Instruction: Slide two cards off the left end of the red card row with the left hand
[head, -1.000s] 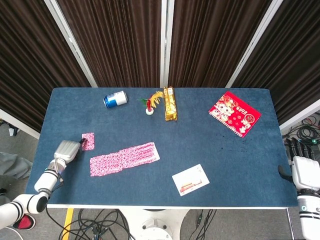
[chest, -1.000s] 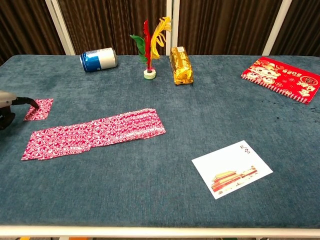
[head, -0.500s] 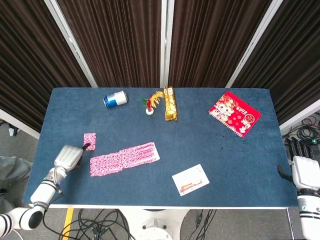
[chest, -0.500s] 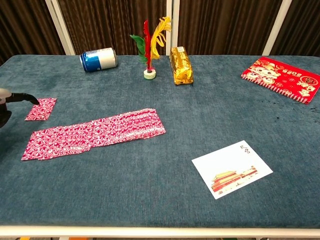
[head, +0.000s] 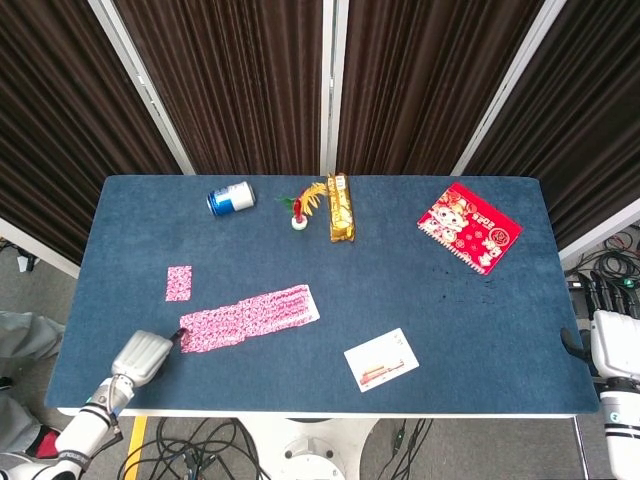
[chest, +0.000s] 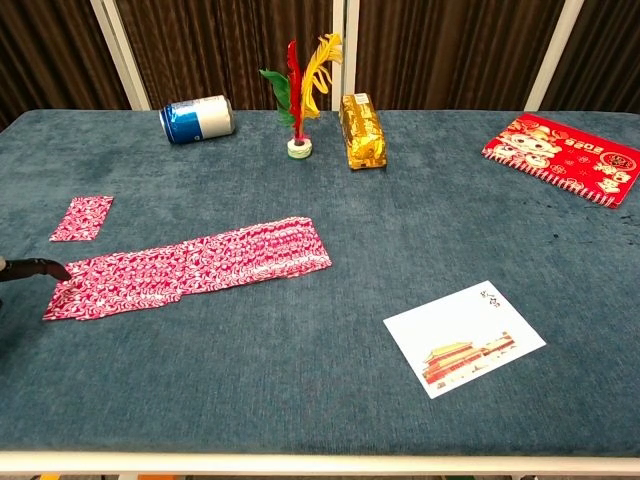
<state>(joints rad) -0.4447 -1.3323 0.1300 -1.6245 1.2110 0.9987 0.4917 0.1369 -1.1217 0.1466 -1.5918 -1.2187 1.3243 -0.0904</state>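
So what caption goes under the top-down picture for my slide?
Left hand touches the left end of the red patterned card row; one single red card lies apart.

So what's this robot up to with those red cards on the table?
It is sliding cards off the left end of a spread row of red cards. One single red card already lies apart, up and to the left of the row. The left hand sits at the table's near left corner, a dark fingertip at the row's left end. The right hand waits off the table's right edge, holding nothing.

right hand (head: 613, 345), perhaps open, frame-cropped
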